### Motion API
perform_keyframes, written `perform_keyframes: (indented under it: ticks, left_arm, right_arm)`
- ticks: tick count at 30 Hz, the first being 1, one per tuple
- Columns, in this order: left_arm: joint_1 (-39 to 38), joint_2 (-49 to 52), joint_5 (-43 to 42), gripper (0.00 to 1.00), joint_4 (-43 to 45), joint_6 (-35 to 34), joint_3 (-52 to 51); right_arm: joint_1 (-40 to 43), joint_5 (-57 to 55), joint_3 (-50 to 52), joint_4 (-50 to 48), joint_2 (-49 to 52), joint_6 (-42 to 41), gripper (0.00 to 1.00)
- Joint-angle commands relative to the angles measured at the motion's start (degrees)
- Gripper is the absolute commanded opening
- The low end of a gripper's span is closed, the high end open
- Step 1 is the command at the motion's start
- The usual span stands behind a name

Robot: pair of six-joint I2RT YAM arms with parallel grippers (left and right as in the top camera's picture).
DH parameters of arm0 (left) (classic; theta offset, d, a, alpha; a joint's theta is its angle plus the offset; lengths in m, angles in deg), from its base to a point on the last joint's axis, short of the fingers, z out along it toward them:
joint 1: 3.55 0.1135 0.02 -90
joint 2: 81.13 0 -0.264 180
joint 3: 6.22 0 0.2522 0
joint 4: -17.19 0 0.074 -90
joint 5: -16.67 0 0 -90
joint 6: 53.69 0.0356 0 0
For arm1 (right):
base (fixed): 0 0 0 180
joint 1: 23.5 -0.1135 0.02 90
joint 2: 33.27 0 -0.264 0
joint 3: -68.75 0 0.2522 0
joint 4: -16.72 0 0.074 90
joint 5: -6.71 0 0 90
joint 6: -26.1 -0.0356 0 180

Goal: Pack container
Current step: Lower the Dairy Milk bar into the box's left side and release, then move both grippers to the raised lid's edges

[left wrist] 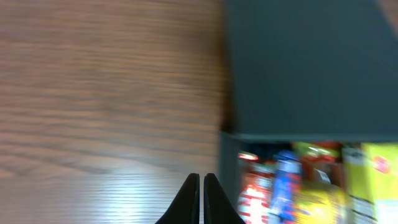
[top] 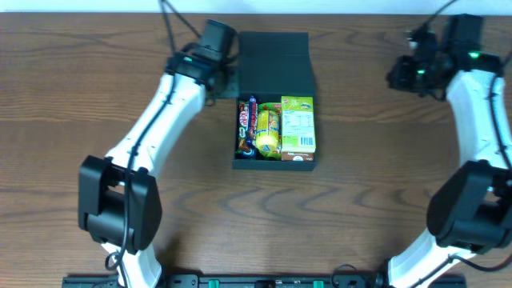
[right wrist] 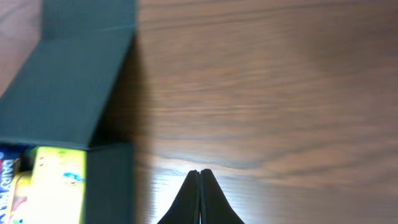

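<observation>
The dark teal container [top: 274,165] stands at the table's middle with its flap lid [top: 274,64] open and lying flat behind it. Inside lie a red and blue bar [top: 245,128], a yellow snack pack [top: 267,132] and a green-yellow carton [top: 298,124]. My left gripper [top: 226,81] is shut and empty, just left of the lid's hinge; in the left wrist view [left wrist: 202,182] its fingers hover over bare wood beside the container [left wrist: 305,68]. My right gripper [top: 398,77] is shut and empty, well right of the container; the right wrist view [right wrist: 199,175] shows the lid [right wrist: 62,87] at far left.
The brown wooden table [top: 384,176] spreads around the container. The arm bases stand at the front left [top: 120,208] and front right [top: 472,208].
</observation>
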Motion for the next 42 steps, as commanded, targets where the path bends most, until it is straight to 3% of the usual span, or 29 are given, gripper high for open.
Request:
perform_keyframes:
  ticks: [1,7,18,35,42]
  left_arm:
    - [4.0,-0.1,-3.0,0.05,-0.4,-0.1,-1.6]
    - [8.2,-0.1,-9.9,0.05,1.2,-2.2,-9.8]
    - [9.7,-0.1,-10.0,0.06,1.5,-2.1,-12.0]
    - [9.7,-0.1,-9.9,0.06,2.6,-0.9,-12.0]
    - [9.7,-0.1,-9.9,0.06,3.3,-0.9,-12.0]
  right_arm:
    - [-3.6,1.3,4.7,-0.8,1.4,0.5,0.02]
    - [-9.2,5.6,11.2,-2.6,5.0,0.4,0.02]
    - [-18.4,5.9,11.4,-7.8,10.8,-1.9,0.01]
    - [-17.9,8.6,11.3,-10.5,10.7,-6.8,0.01]
    - [-16.5,9.9,11.3,-3.2,10.7,-5.7,0.01]
